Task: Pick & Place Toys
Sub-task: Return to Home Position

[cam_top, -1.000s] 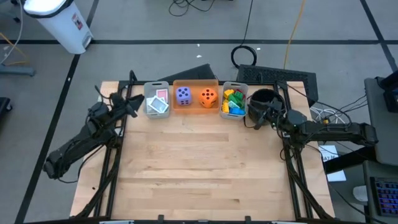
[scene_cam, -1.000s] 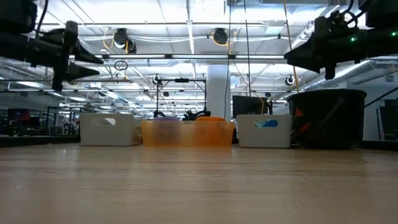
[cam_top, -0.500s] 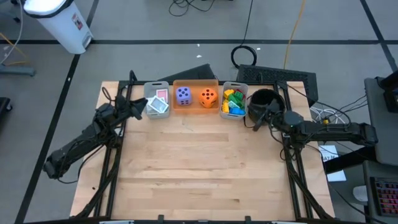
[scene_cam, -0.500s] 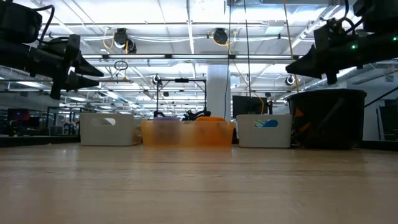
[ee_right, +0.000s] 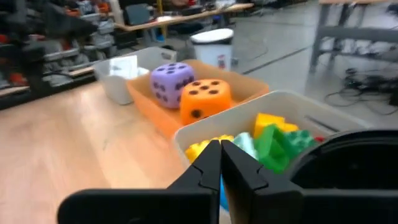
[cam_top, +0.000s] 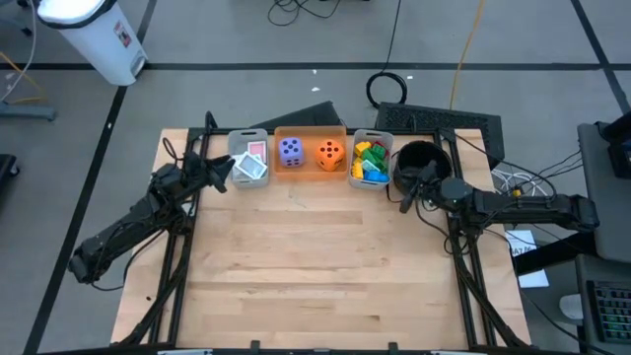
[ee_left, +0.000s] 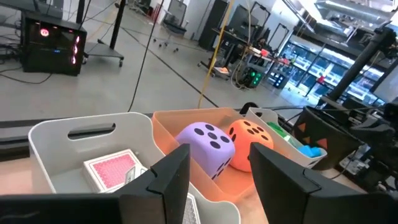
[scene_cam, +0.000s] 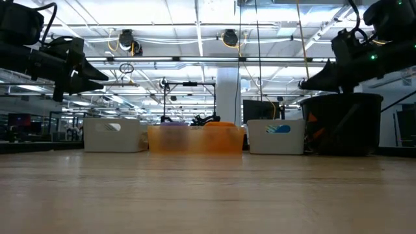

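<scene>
Along the table's far edge stand a grey bin with picture cards (cam_top: 250,163), an orange bin holding a purple die (cam_top: 290,150) and an orange die (cam_top: 330,153), and a grey bin of coloured bricks (cam_top: 369,163). My left gripper (cam_top: 221,174) hovers level, just left of and nearer than the card bin, open with nothing between its fingers (ee_left: 219,155). My right gripper (cam_top: 402,195) hangs above the table in front of the black bowl (cam_top: 419,158), shut on nothing (ee_right: 221,148). Both dice (ee_left: 205,146) rest on the orange bin's floor.
The wooden table (cam_top: 315,266) stretches bare from the bins to its near edge. A large black textured panel and cables lie on the floor beyond the far edge. A white waste bin (cam_top: 94,35) stands at the far left.
My right gripper has shut on nothing and sunk a little, its tip dipping toward the table. My left gripper has come down slightly toward the card bin, rolling a bit, and then stopped. The toys and bins have stayed where they were.
</scene>
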